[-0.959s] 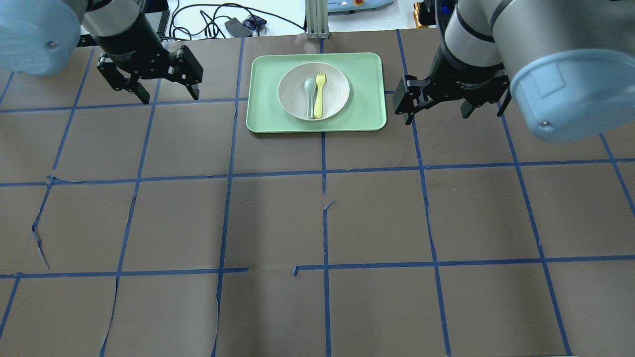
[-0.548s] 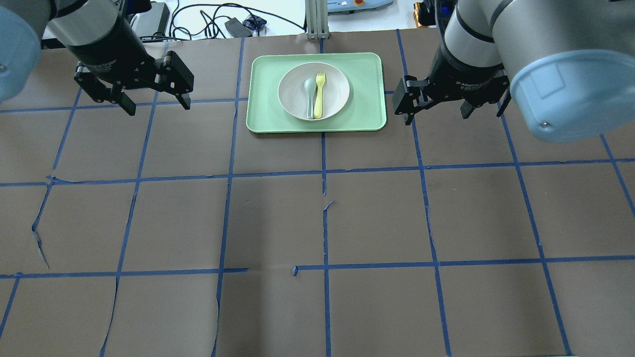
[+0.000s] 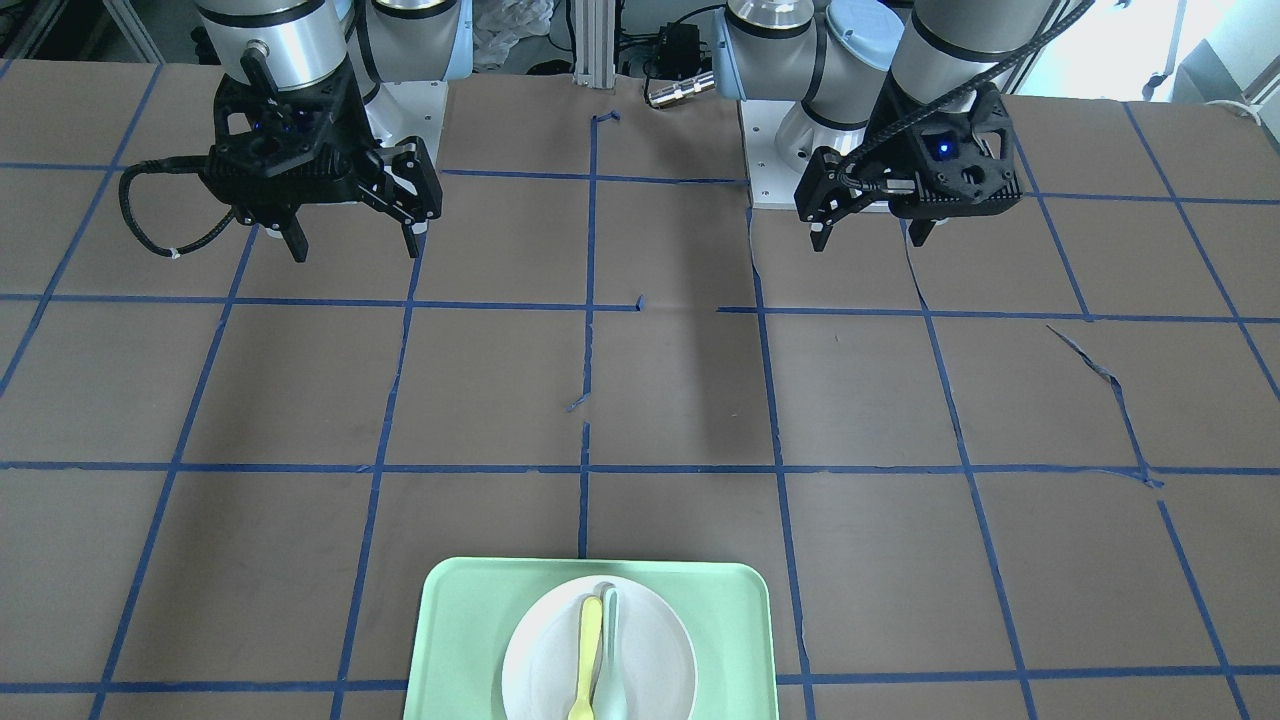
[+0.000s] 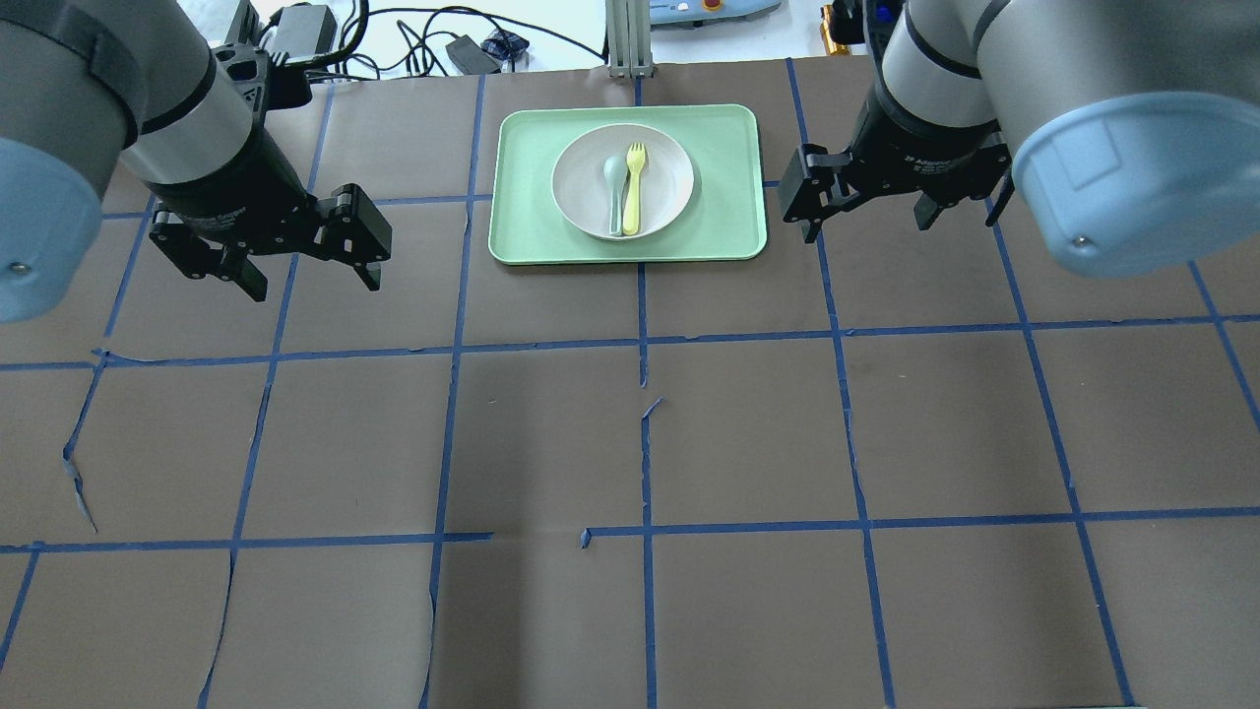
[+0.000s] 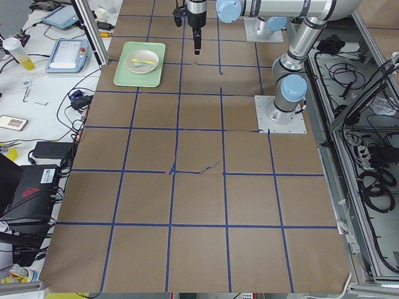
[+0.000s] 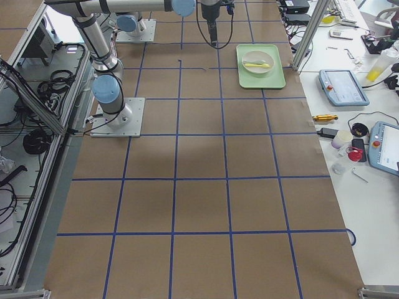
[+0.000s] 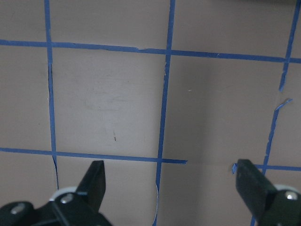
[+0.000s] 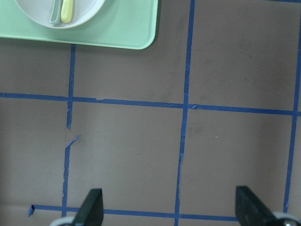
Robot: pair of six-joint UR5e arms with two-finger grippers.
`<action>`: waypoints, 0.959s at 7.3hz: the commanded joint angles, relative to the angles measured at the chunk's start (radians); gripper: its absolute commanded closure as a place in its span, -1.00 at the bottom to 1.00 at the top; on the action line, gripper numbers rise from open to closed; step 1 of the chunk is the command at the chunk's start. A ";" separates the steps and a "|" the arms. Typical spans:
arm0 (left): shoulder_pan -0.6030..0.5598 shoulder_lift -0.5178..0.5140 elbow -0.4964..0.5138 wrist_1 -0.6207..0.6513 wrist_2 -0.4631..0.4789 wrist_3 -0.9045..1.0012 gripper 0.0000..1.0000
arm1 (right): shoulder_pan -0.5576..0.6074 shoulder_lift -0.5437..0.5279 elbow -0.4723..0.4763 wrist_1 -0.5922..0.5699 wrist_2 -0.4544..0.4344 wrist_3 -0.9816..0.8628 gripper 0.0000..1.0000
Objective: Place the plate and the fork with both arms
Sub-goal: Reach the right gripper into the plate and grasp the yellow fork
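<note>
The off-white plate (image 4: pixel 666 177) sits on the mint-green tray (image 4: pixel 728 202) at the far middle of the table. The pale-yellow fork (image 4: pixel 633 192) lies in the plate beside a grey-green spoon (image 4: pixel 613 192). My left gripper (image 4: pixel 315 286) is open and empty over bare table, well left of the tray. My right gripper (image 4: pixel 866 228) is open and empty just right of the tray. The right wrist view shows the plate's edge (image 8: pixel 87 13), the fork's handle (image 8: pixel 67 9) and the tray's corner (image 8: pixel 122 30) beyond the open fingers (image 8: pixel 91 207). The left wrist view shows only table between open fingers (image 7: pixel 94 179).
The brown table cover carries a blue tape grid with some torn strips (image 4: pixel 645 409). Cables and boxes (image 4: pixel 463 49) lie beyond the far edge. In the front-facing view the tray (image 3: pixel 460 640) is at the bottom edge, with the arm bases at the top.
My left gripper has moved toward the near side of the table, away from the far edge, still open. My right gripper has hardly moved. Plate, fork and spoon are unmoved.
</note>
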 commanded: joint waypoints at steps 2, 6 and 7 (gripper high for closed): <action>0.001 0.002 0.001 0.000 0.003 -0.002 -1.00 | 0.018 0.123 -0.030 -0.151 -0.001 -0.001 -1.00; -0.001 -0.003 0.001 0.000 0.003 -0.007 -1.00 | 0.120 0.546 -0.409 -0.174 0.005 0.147 -1.00; -0.001 -0.003 0.000 0.000 0.003 -0.007 -1.00 | 0.133 0.614 -0.452 -0.194 0.008 0.216 -1.00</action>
